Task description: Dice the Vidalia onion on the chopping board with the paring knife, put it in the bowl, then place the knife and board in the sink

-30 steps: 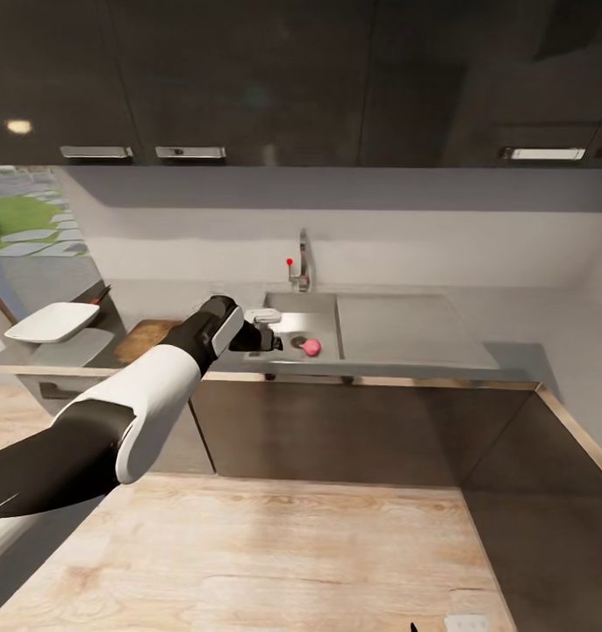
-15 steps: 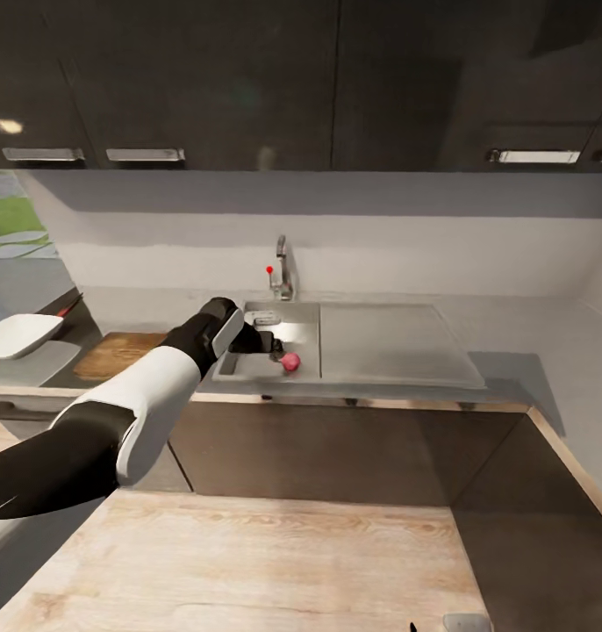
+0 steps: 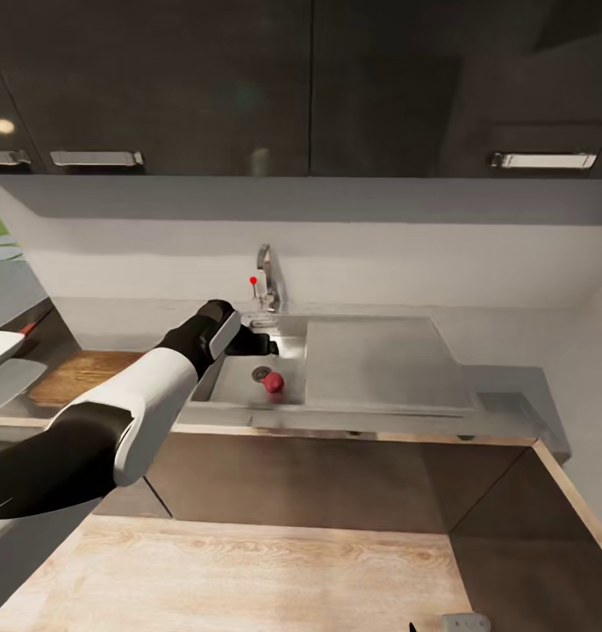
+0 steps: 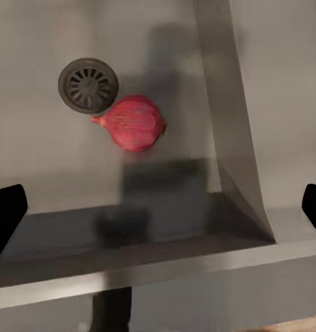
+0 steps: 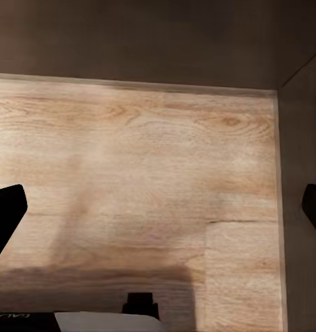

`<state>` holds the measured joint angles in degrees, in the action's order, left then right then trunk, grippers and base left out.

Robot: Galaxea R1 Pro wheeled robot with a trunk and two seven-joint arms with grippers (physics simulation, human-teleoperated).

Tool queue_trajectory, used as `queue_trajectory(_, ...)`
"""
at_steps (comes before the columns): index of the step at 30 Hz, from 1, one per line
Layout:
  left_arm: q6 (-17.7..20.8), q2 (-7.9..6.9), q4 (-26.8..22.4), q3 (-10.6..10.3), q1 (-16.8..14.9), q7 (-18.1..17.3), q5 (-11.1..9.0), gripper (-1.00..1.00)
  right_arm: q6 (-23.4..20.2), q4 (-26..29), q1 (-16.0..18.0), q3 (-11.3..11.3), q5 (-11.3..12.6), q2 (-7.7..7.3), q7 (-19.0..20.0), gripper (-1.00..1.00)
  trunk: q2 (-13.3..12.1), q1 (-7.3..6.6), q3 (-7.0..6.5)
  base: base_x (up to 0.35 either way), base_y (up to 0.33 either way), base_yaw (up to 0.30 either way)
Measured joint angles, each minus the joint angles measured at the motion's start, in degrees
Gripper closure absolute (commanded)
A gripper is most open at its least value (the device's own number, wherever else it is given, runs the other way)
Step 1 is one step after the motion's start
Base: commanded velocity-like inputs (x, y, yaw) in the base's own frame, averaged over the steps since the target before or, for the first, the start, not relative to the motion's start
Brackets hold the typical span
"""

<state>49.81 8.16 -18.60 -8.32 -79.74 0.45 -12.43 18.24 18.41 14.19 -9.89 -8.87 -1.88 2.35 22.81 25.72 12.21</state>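
Left gripper hangs over the sink, fingers spread wide with nothing between them.

The Vidalia onion lies on the basin floor just beside the round drain, under the spread fingertips. The chopping board rests on the countertop to the sink's left. The right gripper, also wide apart and empty, faces the wooden floor.

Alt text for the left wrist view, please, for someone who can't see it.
A pinkish-red Vidalia onion lies on the grey steel floor of the sink, touching the round drain. The open left gripper hangs above it, dark fingertips at both edges of the picture.
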Motion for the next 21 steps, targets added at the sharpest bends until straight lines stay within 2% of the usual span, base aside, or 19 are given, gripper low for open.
queue_trajectory(10,-0.17,-0.11,0.51,0.00,0.94,0.47,0.32,-1.00,-0.05,-0.07,0.00,0.00,-0.01,0.00,0.02,-1.00,-0.01,0.02,0.69,0.201,-0.015,0.000)
queue_trajectory(14,-0.25,-0.12,0.48,-0.01,2.55,2.26,0.70,-1.00,-0.05,-0.09,0.00,0.00,0.00,0.00,-0.03,-1.00,-0.01,0.03,1.04,0.053,-0.001,0.000)
queue_trajectory(21,-0.28,-0.14,0.47,-0.10,3.39,4.03,0.75,-1.00,-0.06,-0.09,0.00,0.00,0.00,0.00,-0.04,-1.00,-0.01,0.03,1.68,0.007,0.000,0.000)
